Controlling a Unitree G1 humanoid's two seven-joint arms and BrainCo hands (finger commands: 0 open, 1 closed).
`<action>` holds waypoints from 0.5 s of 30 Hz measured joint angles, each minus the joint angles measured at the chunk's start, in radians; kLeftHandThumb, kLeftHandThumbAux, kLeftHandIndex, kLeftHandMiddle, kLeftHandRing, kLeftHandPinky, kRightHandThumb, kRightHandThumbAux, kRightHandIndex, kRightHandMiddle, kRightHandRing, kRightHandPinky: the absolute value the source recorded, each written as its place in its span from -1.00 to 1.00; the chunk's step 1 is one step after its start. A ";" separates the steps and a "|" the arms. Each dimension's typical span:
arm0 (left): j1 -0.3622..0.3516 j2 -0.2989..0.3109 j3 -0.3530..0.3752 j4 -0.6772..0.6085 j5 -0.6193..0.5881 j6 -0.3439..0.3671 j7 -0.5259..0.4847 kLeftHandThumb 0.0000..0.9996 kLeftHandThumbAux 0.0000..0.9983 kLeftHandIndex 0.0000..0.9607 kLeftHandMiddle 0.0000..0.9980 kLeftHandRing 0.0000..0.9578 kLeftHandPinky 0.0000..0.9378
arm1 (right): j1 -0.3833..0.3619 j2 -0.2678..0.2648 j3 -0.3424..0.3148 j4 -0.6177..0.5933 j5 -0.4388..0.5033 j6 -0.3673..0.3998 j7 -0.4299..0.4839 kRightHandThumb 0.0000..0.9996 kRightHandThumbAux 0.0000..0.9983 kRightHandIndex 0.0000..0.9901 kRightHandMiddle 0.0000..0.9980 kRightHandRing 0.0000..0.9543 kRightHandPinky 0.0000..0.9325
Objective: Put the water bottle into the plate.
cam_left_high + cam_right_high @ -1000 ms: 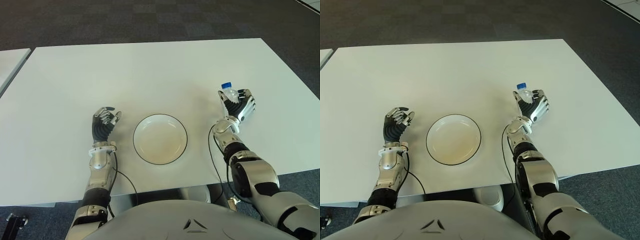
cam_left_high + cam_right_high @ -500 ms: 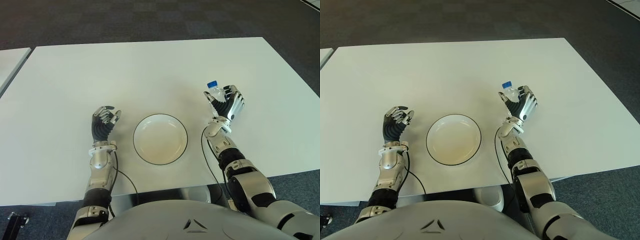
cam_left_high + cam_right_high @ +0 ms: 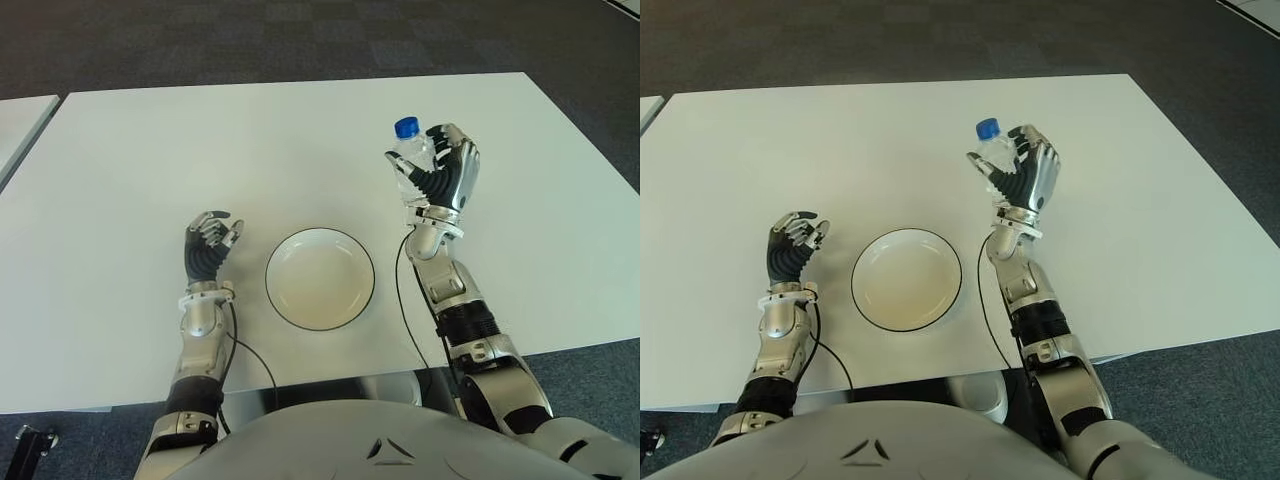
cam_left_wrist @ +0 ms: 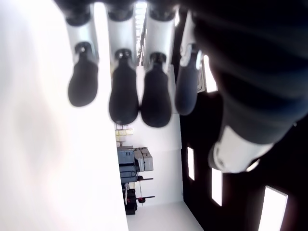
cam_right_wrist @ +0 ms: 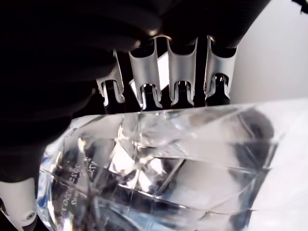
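Bottle (image 3: 410, 155) aloft beside plate (image 3: 320, 278)

A wide white counter (image 3: 300, 130) is seen, set over a dark carpeted floor (image 3: 250, 40). One white plate (image 3: 320, 278) with a thin dark rim is placed on it, near the front edge and about midway across. A second pale surface (image 3: 20, 125) is seen beyond the counter's left edge.
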 measured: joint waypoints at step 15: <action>0.001 0.001 -0.003 -0.003 0.000 -0.001 0.000 0.42 0.43 -0.09 0.42 0.44 0.43 | -0.004 -0.086 0.097 0.077 0.068 -0.437 0.238 0.49 0.42 -0.11 0.81 0.88 0.91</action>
